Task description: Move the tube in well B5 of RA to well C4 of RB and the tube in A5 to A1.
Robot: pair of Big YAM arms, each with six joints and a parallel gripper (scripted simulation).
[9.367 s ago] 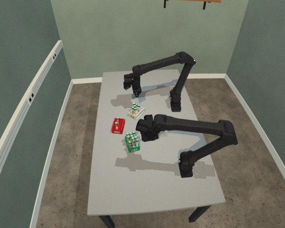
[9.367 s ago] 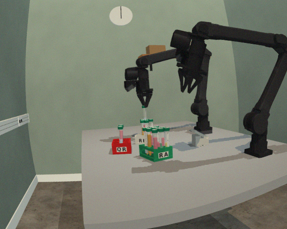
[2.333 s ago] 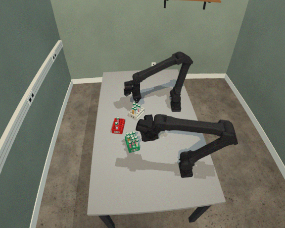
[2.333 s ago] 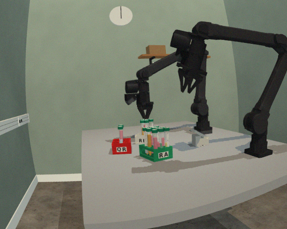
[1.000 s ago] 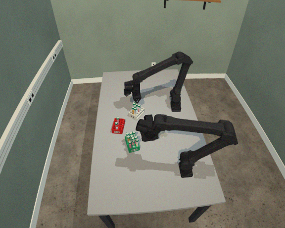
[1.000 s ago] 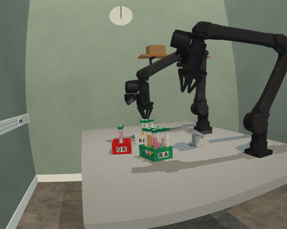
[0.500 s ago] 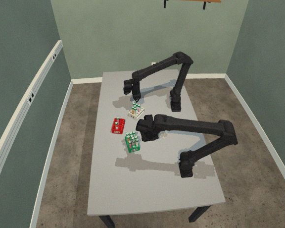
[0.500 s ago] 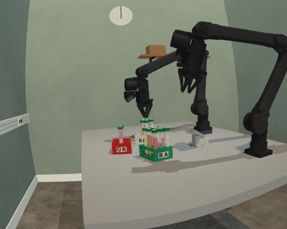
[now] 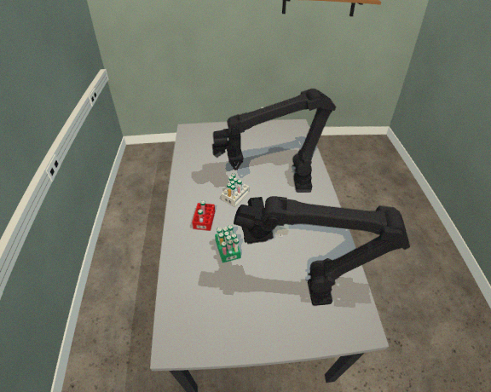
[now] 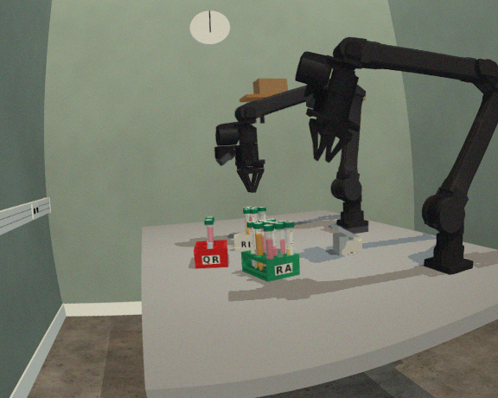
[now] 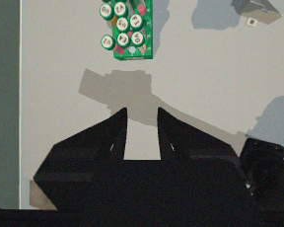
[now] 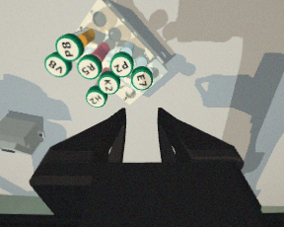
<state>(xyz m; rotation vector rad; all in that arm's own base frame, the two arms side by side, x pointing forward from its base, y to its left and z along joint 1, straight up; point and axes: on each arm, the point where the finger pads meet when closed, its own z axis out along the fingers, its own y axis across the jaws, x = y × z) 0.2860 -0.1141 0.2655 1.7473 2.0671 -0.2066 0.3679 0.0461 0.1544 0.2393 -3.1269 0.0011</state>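
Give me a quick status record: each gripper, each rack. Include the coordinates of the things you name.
Left gripper (image 10: pixel 322 160) (image 11: pixel 142 110): partly open, nothing held
Right gripper (image 9: pixel 236 167) (image 10: pixel 252 191) (image 12: pixel 141 113): partly open, nothing held, raised above RB's tubes
RA (image 9: pixel 217 246) (image 10: pixel 265 272) (image 11: pixel 149 30): green, holds tubes
RB (image 9: pixel 236 204) (image 10: pixel 239 243) (image 12: pixel 109 23): white, seven caps visible from right wrist
QR (image 9: pixel 203 227) (image 10: pixel 211 251): red, two tubes
Lamp state: cannot tell
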